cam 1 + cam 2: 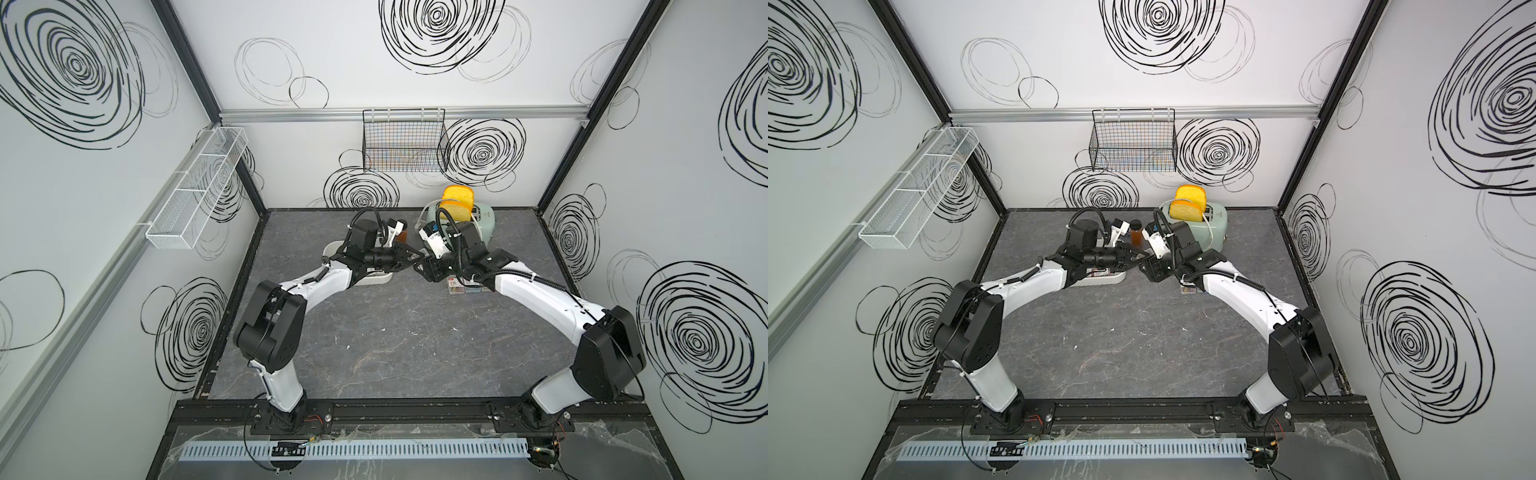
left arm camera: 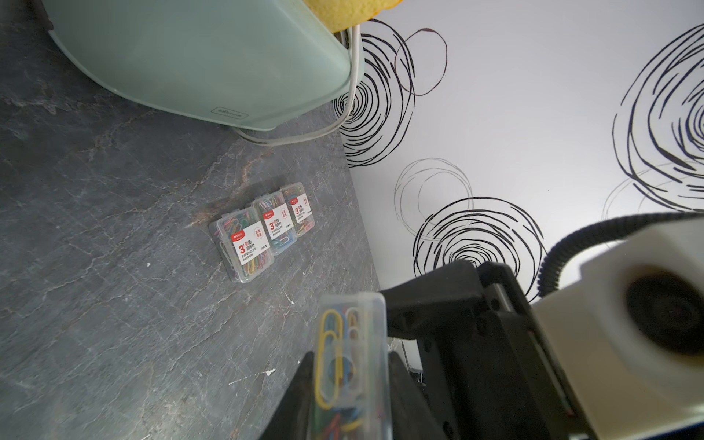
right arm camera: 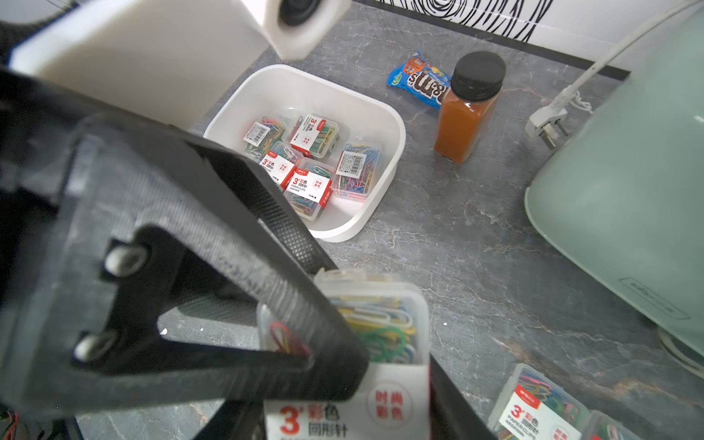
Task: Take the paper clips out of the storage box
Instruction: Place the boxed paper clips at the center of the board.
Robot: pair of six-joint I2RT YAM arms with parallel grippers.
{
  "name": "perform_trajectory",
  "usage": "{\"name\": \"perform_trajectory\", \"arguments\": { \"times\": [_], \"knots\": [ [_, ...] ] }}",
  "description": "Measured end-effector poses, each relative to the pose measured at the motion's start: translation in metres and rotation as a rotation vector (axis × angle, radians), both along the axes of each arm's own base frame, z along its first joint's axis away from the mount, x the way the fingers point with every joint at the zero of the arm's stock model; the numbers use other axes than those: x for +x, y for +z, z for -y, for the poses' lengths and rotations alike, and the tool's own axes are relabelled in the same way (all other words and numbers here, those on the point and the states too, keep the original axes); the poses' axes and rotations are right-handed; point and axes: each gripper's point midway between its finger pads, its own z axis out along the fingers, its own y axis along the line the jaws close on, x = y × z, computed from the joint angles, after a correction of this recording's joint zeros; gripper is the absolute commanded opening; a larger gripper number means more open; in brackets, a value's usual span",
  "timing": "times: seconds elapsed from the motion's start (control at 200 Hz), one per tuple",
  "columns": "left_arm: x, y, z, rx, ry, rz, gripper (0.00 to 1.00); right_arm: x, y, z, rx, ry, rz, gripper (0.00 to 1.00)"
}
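Right wrist | paper clips | clear flat cases, multicoloured contents, white-and-red labels

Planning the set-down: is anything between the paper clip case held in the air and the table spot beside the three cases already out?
Nothing visible. Bare table lies between the held case and the three cases; the toaster stands farther back, off that path.

You have a dark grey marbled tabletop; it carries a white plastic tub; three clear clip cases; mint toaster; amber bottle.
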Motion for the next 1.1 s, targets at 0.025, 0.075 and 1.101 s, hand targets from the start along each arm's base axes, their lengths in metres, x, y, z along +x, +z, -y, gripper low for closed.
{"name": "perform_trajectory", "arguments": {
  "times": [0.025,0.075,1.101],
  "knots": [
    [0.0,0.0,0.0,0.0,-0.001,0.0,0.39,0.0,0.0,0.0,0.0,-0.001,0.0,0.28],
    [-0.001,0.0,0.0,-0.001,-0.002,-0.003,0.52,0.0,-0.001,0.0,-0.002,-0.004,0.001,0.25],
    [0.011,0.009,-0.034,0.091,0.083,0.088,0.99,-0.056,-0.135,0.141,-0.245,-0.461,-0.507,0.11]
  ]
}}
